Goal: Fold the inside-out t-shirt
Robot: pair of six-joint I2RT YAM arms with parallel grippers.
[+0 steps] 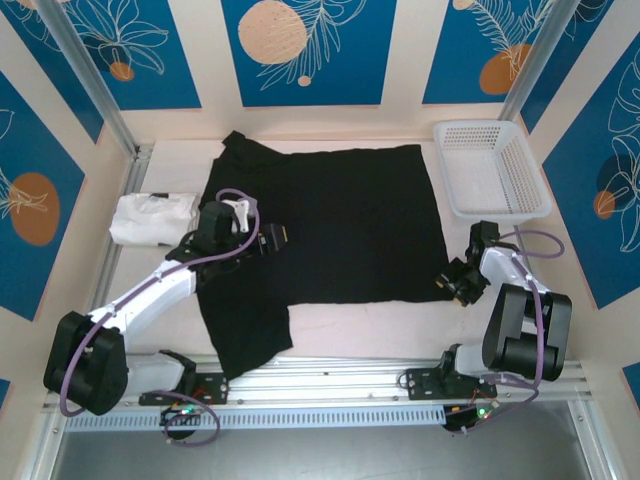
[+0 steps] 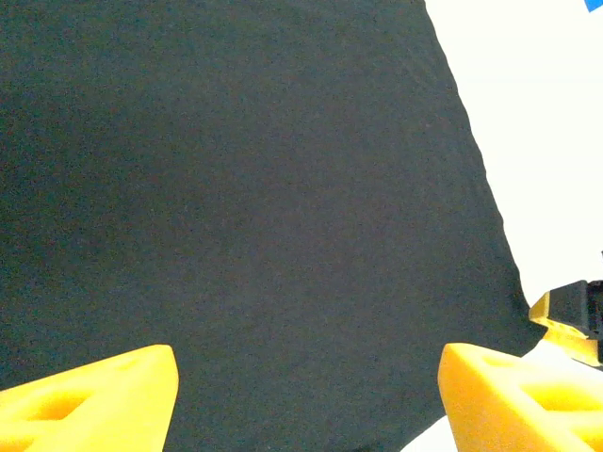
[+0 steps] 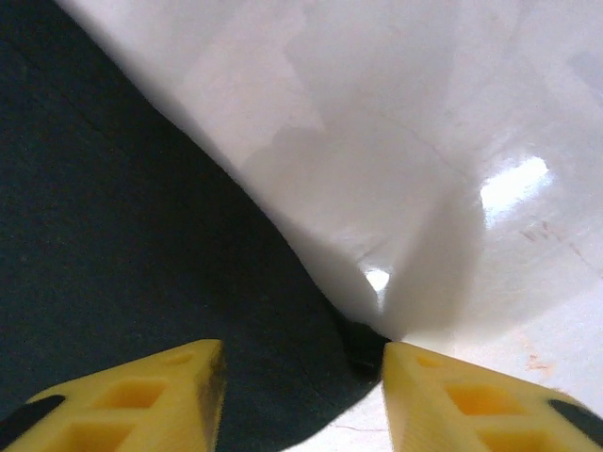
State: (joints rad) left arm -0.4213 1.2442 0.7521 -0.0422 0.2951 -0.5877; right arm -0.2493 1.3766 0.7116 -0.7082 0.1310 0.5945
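Note:
The inside-out t-shirt (image 1: 340, 220) lies spread flat on the table, plain black side up, with one part reaching down toward the near rail (image 1: 245, 335). My left gripper (image 1: 278, 240) hovers over the shirt's left half. In the left wrist view the left gripper (image 2: 308, 400) is open wide, with only black cloth (image 2: 245, 188) under the gap. My right gripper (image 1: 450, 283) is at the shirt's near right corner. In the right wrist view the right gripper (image 3: 303, 400) is open, and its yellow fingers straddle the tip of that corner (image 3: 283, 377).
A white folded garment (image 1: 150, 216) lies at the left, beside the shirt. A white perforated basket (image 1: 478, 126) stands at the back right. Bare table (image 1: 400, 325) runs between the shirt's near hem and the arm rail.

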